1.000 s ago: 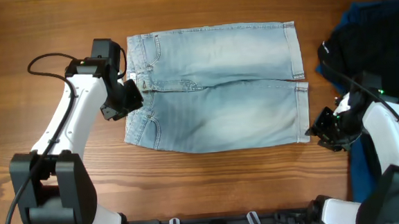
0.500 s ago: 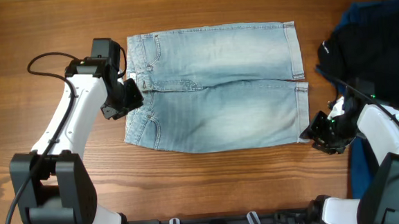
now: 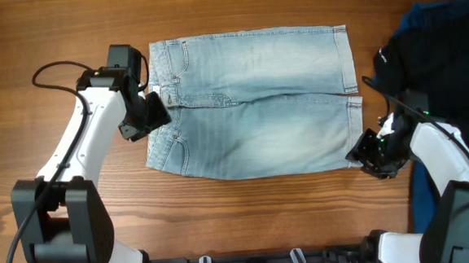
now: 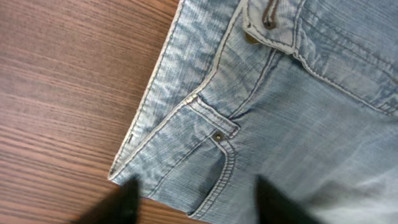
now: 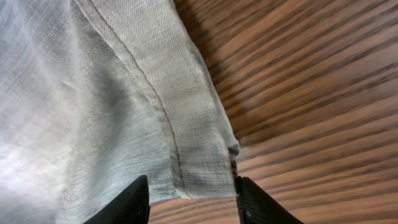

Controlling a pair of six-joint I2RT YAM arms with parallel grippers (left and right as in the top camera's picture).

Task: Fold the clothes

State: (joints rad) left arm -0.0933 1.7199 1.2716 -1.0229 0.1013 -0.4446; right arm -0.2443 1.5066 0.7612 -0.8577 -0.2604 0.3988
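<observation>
The denim shorts (image 3: 257, 106) lie flat and open in the middle of the table (image 3: 249, 228), nearer its far edge; I see 0 folds made. My left gripper (image 3: 158, 113) is spread over the waistband corner, and my right gripper (image 3: 360, 151) is spread around the near hem corner. Neither pinches the cloth yet; I think all the folding remains.

Faded light-blue denim shorts (image 3: 253, 102) lie flat, unfolded, waistband left.

left arm (image 3: 85, 149) angled inward, left hand (image 3: 153, 112) fingers spread, right arm (image 3: 447, 147) angled inward, right hand (image 3: 360, 151) fingers parted
</observation>
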